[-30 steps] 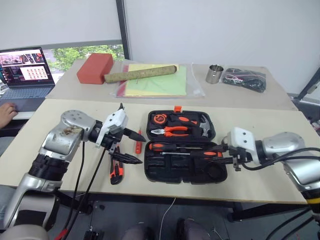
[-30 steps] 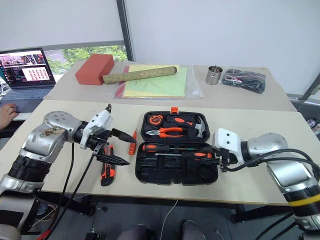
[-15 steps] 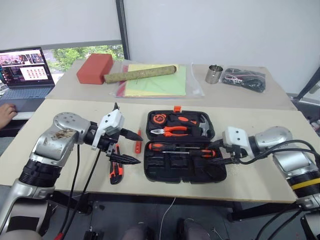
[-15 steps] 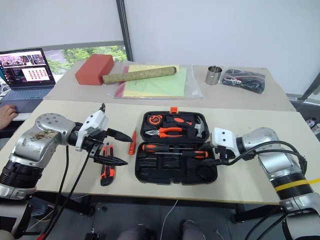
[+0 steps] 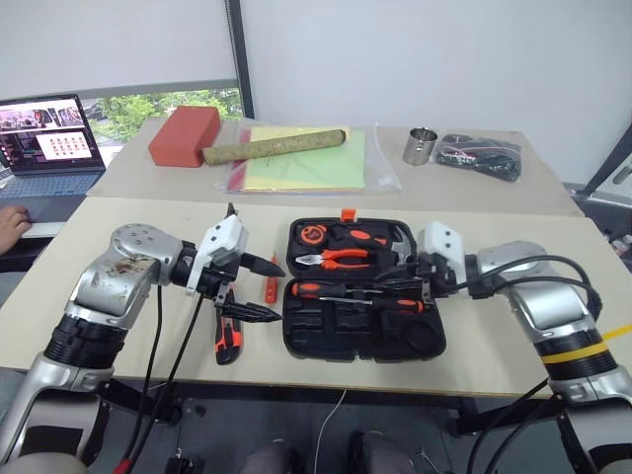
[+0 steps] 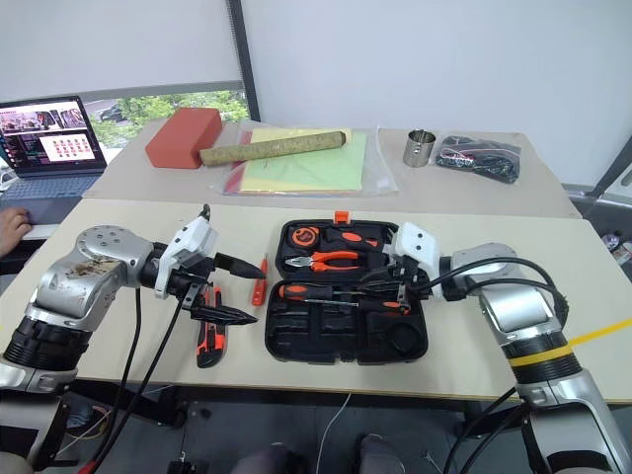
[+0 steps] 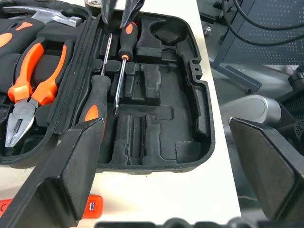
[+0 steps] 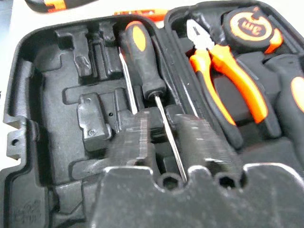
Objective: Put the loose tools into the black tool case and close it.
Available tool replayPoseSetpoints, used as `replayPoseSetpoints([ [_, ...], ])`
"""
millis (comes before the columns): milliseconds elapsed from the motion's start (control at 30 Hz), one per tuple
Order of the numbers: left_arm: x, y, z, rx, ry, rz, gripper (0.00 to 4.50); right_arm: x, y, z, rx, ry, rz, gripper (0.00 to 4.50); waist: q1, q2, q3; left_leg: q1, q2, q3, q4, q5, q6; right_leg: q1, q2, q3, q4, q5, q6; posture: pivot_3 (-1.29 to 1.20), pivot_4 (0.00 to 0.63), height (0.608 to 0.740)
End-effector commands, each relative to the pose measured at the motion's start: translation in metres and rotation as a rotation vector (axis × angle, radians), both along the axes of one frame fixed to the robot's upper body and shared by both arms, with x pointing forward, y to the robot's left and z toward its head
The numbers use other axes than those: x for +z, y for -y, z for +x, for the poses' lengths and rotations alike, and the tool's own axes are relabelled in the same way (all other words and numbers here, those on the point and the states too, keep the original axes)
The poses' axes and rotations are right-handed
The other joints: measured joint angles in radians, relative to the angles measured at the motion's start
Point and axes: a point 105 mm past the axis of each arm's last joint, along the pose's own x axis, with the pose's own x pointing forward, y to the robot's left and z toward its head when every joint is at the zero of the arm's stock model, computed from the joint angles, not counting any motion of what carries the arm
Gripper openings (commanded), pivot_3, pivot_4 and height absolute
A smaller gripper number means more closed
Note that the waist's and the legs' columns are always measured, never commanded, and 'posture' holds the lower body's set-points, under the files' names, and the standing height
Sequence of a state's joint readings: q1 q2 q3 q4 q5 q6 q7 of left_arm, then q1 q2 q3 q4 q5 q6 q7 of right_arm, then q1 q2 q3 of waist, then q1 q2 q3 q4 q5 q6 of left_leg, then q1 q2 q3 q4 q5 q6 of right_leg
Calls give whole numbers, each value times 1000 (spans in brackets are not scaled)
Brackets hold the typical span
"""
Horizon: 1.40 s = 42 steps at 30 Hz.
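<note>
Right gripper (image 6: 380,279) now shifted in over open black tool case (image 6: 346,341), jaws nearly shut, empty, above two screwdrivers (image 6: 341,293). Left gripper (image 6: 237,289) jaws wide, empty. Utility knife (image 6: 204,335) and tester (image 6: 259,279) loose on surface; packing unfinished.

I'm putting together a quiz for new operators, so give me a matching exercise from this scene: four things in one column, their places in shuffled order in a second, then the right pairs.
1. utility knife
2. pliers
3. steel cup
4. laptop

A. far table, beside the black cables
B. open tool case, lid half
C. near table, below the left gripper
D. far left, by a person's hand

Pairs: 1-C, 2-B, 3-A, 4-D
</note>
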State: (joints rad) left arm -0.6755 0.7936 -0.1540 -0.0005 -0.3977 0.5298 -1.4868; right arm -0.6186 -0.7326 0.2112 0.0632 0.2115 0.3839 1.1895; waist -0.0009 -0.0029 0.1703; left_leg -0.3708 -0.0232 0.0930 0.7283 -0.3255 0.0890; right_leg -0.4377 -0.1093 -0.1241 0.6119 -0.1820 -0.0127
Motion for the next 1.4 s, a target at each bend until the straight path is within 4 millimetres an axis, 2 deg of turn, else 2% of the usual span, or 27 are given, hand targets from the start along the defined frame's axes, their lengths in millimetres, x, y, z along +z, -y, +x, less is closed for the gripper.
replayPoseSetpoints([
  [33, 12, 2, 2, -19, 46, -11, 4500, -9, -1, 4, 0, 42, -73, 9, -2, 0, 0, 0, 0, 0, 0, 0, 0, 0, 0, 0, 0, 0, 0, 0, 150, 740],
  [233, 13, 4, 4, -19, 53, -11, 4500, -40, -5, -6, 48, -8, -160, 9, -5, 0, 0, 0, 0, 0, 0, 0, 0, 0, 1, 0, 0, 0, 0, 0, 150, 740],
  [333, 13, 4, 5, -18, 56, -12, 4500, -42, -7, -6, 51, 26, -174, 9, -4, 0, 0, 0, 0, 0, 0, 0, 0, 1, 1, 0, 0, 0, 0, 0, 150, 740],
  [400, 13, 4, 5, -18, 57, -12, 4500, -34, -8, -1, 25, 54, -141, 9, -5, 0, 0, 1, 0, 0, 0, 0, 0, 1, 1, 0, 0, 0, 0, 0, 150, 740],
  [633, 12, 3, 6, -9, 55, -11, 4500, 15, -9, 6, -17, 105, 14, 9, -11, 0, 0, 1, 1, 0, 0, 0, -1, 1, 1, 0, 0, 0, 0, 0, 150, 740],
  [767, 8, -3, 8, 49, 56, -6, 4500, 35, -16, -3, 0, 87, 94, 9, -11, 0, 0, 1, 1, 0, 0, 0, -1, 1, 1, 0, 0, 0, 0, 0, 150, 740],
  [867, 5, -23, 16, 239, 54, -22, 4500, 58, -23, -19, 30, 45, 206, 9, -11, 0, 0, 1, 1, -1, 0, 0, 0, 0, 1, 1, 0, 0, 0, 0, 150, 740],
  [900, 3, -31, 17, 301, 52, -27, 4500, 64, -25, -25, 43, 33, 230, 584, -12, 0, 0, 1, 1, -1, -1, 0, 0, 0, 0, 1, 0, 0, -1, 0, 150, 740],
  [933, 0, -42, 16, 372, 42, -29, 4500, 68, -26, -32, 63, 21, 248, 727, -13, 0, 0, 1, 1, -1, -1, 0, 0, 0, -1, 1, 0, 0, -1, 0, 150, 740],
  [1000, -5, -61, 10, 481, 28, -29, 4500, 74, -29, -45, 101, 8, 264, 1468, -14, 0, 0, 1, 2, -2, -1, 0, -1, 0, -2, 1, 0, 0, -1, 0, 150, 740],
  [1167, -26, -112, -20, 767, -14, 44, 4500, 80, -34, -63, 139, 17, 290, 3211, -13, 0, 0, 2, 2, -2, -5, 0, -1, -1, -3, 1, -1, 0, -1, 0, 150, 740],
  [1300, -25, -118, -26, 864, -34, 35, 4500, 76, -37, -68, 147, 19, 287, 4448, 9, 0, 1, 2, 1, -3, -5, -3, -7, -1, -5, 1, -1, 0, 0, 0, 150, 740],
  [1400, -18, -100, -24, 846, -82, 7, 4500, 75, -40, -71, 158, 23, 281, 4448, 20, 0, 1, 2, 0, -3, -4, -4, -10, 1, -5, 1, 0, 0, 0, 0, 150, 740],
])
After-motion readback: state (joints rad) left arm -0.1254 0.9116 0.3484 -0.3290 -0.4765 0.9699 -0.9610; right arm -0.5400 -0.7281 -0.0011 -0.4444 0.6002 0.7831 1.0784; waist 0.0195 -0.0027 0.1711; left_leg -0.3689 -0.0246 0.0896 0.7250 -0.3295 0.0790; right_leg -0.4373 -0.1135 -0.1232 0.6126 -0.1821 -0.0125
